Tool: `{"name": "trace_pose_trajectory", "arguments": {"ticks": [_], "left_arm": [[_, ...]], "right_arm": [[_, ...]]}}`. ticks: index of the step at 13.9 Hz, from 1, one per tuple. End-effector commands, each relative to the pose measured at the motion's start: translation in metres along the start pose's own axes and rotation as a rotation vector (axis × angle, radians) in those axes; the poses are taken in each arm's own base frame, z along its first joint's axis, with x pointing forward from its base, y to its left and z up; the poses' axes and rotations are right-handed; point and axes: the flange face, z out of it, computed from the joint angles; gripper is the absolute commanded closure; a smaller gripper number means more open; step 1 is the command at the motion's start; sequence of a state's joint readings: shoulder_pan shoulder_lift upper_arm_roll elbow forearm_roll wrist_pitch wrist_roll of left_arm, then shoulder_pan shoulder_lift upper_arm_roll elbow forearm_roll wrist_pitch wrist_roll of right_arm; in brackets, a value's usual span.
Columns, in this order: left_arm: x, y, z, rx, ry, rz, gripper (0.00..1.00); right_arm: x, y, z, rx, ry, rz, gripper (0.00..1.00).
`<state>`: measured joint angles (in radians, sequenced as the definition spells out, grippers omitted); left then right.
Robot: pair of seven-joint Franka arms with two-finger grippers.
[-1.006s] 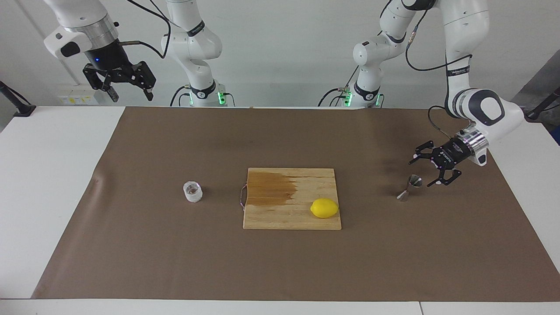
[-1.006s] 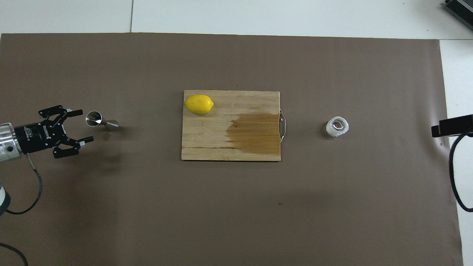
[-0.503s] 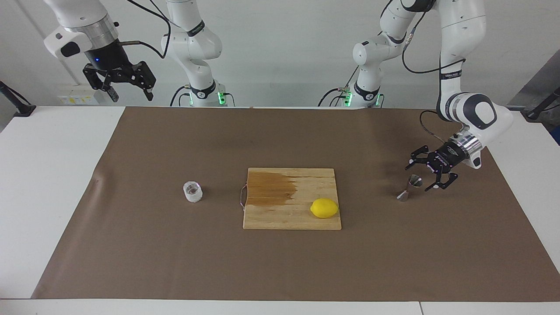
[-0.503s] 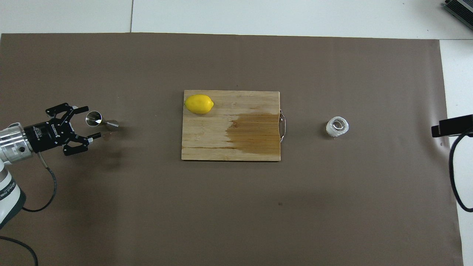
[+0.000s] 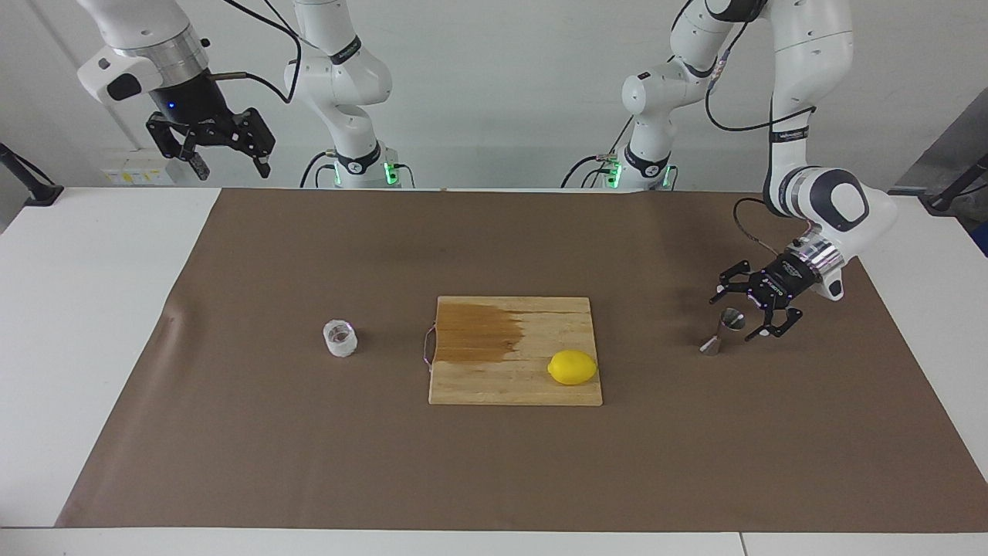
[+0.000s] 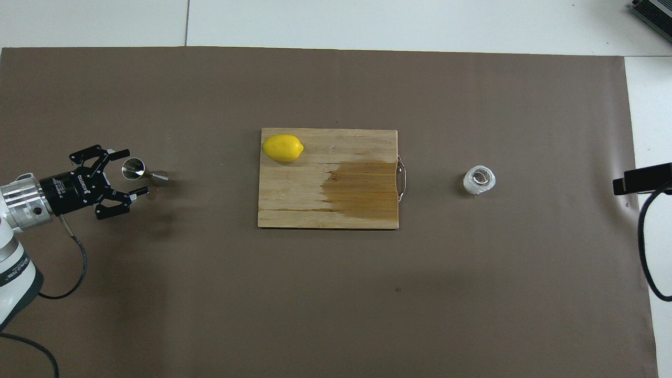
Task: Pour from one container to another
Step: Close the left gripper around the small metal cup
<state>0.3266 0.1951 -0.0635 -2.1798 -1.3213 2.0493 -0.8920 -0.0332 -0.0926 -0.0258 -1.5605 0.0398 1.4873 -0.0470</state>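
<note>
Across the brown mat [image 5: 309, 432] that covers most of your table, the things are strung out in one row, and I judge that spacing is deliberate — each arm gets its own vessel with the cutting board [image 5: 515, 351] as a buffer in the middle. The board carries a dark wet patch at its handle end and a lemon [image 5: 572, 367] at the corner farther from the robots, toward the left arm's end; neither looks to be part of the pour. Your left arm comes down from its base in a long bend, wrist cocked so the left gripper [image 5: 739, 313] points nearly level along the table toward the board, low over the mat. Its fingers are spread wide and straddle the upper cone of the jigger [image 5: 723, 330], which stands upright toward the left arm's end of the table — from these views I cannot tell whether either finger touches the steel, but nothing is gripped yet. That sideways approach suits a narrow-waisted piece, I think, since it leaves the mouth unobstructed. Your right arm waits, its right gripper [image 5: 230, 158] held high above the table's edge at its own end, fingers apart and holding nothing. The cup [image 5: 340, 338] sits on the mat toward the right arm's end, beside the board's handle, upright and untouched.
</note>
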Motion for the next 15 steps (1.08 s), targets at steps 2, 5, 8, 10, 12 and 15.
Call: {"name": "trace_pose_trajectory", "arguments": {"ticks": [2,5,8,10,12,15], "left_arm": [[0.0043,-0.0036,0.0014,-0.022,0.0,-0.001,0.0],[0.0079,-0.0055,0.0014,-0.022,0.004,-0.009,0.06],[0.0085,-0.0065,0.0029,-0.022,0.006,-0.009,0.14],[0.0084,-0.0068,0.0025,-0.024,0.006,-0.01,0.23],[0.0084,-0.0068,0.0025,-0.024,0.006,-0.01,0.26],[0.0084,-0.0066,0.0024,-0.027,0.005,-0.013,0.35]], "right_arm": [[-0.0062,0.0036,0.0003,-0.009,0.002,-0.008,0.0],[-0.0062,0.0036,0.0003,-0.009,0.002,-0.008,0.0],[-0.0062,0.0036,0.0003,-0.009,0.002,-0.008,0.0],[-0.0062,0.0036,0.0003,-0.009,0.002,-0.008,0.0],[-0.0062,0.0036,-0.0004,-0.009,0.003,-0.008,0.0],[-0.0062,0.0036,0.0003,-0.009,0.002,-0.008,0.0]]}}
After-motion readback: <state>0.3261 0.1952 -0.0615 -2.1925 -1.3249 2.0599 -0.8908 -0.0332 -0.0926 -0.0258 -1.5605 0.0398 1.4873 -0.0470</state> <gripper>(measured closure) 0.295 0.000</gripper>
